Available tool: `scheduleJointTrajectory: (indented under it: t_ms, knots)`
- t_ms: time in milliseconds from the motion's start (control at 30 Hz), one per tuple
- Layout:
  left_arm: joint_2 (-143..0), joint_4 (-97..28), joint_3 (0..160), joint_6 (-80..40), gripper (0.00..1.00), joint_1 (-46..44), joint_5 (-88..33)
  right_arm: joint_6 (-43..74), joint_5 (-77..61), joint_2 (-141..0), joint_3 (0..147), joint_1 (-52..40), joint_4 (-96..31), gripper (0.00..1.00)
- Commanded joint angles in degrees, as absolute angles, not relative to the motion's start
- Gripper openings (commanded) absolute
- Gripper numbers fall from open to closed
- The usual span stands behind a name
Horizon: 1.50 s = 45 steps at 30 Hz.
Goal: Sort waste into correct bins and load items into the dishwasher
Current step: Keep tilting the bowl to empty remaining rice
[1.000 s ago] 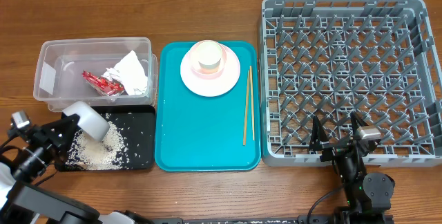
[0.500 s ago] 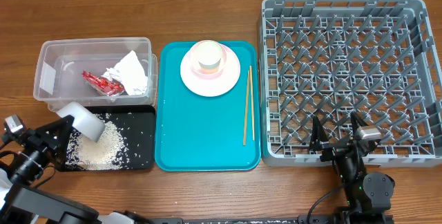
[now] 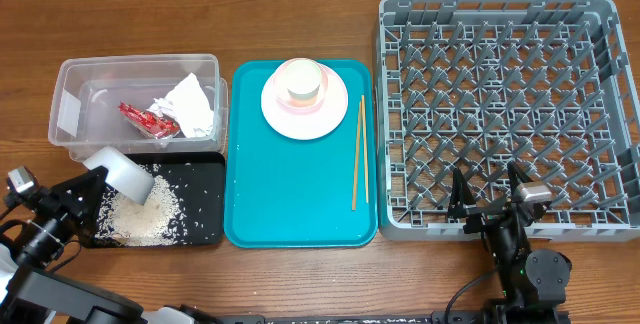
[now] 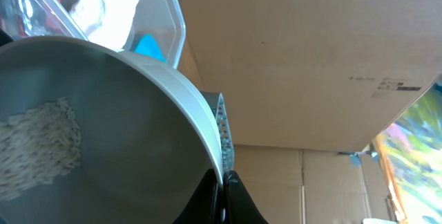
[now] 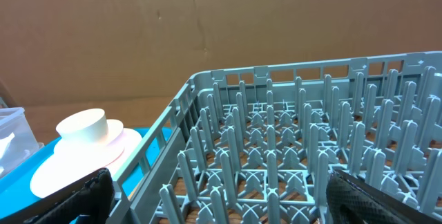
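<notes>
Rice (image 3: pixel 140 222): heaped in the black tray (image 3: pixel 208 167) at the desk's left front, next to the clear tub (image 3: pixel 70 74). A patch of grains also lies inside the whitish bowl (image 3: pixel 122 174), which is tipped mouth-down over the heap.
Left pincer (image 4: pixel 222 182): pinching the bowl's rim.
Right pincer (image 3: pixel 489 192): spread, idle at the rack's (image 3: pixel 600 24) near edge.
Handling advice: tilt steeper, keep the mouth inside the tray walls, shake gently, keep a firm pinch.

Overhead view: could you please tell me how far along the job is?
Done: napkin and wrapper lie in the tub; rice is heaped in the black tray. In hand: the left gripper holds a bowl tilted over it, some rice inside. Left: plate, cup and chopsticks on the teal tray; the rack is empty.
</notes>
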State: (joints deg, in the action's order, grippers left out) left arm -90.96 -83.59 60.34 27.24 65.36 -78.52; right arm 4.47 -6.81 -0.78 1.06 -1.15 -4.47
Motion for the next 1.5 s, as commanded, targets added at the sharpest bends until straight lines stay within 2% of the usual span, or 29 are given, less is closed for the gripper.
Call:
scheduleJointTrajectory:
  t_ms: [0,433,567,667,933,1033,1267,1467]
  knots:
    - [-89.6,-83.6,60.1,29.5,0.04,65.6,-80.7,4.6,-6.5,-0.2,0.4,-1.0,-4.1,1.00]
    - [-89.6,-84.8,60.1,29.4,0.04,65.5,-82.1,4.7,-6.5,-0.2,0.4,-1.0,-4.1,1.00]
    - [-89.6,-87.7,60.1,34.8,0.04,65.5,-84.5,4.7,-6.5,-0.2,0.4,-1.0,-4.1,1.00]
    - [-89.7,-85.6,60.1,29.8,0.04,65.5,-82.4,4.7,-6.5,-0.2,0.4,-1.0,-4.1,1.00]
    - [-89.7,-85.5,60.1,32.6,0.04,65.2,-84.6,4.7,-6.5,-0.2,0.4,-1.0,-4.1,1.00]
    - [-89.7,-84.2,60.1,28.7,0.04,64.9,-83.4,4.7,-6.5,-0.2,0.4,-1.0,-4.1,1.00]
    - [-89.7,-82.5,60.1,28.7,0.04,63.6,-83.4,4.7,-6.5,-0.2,0.4,-1.0,-4.1,1.00]
    - [-89.6,-82.5,60.9,28.7,0.04,63.3,-79.5,4.7,-6.5,-0.2,0.4,-1.0,-4.1,1.00]
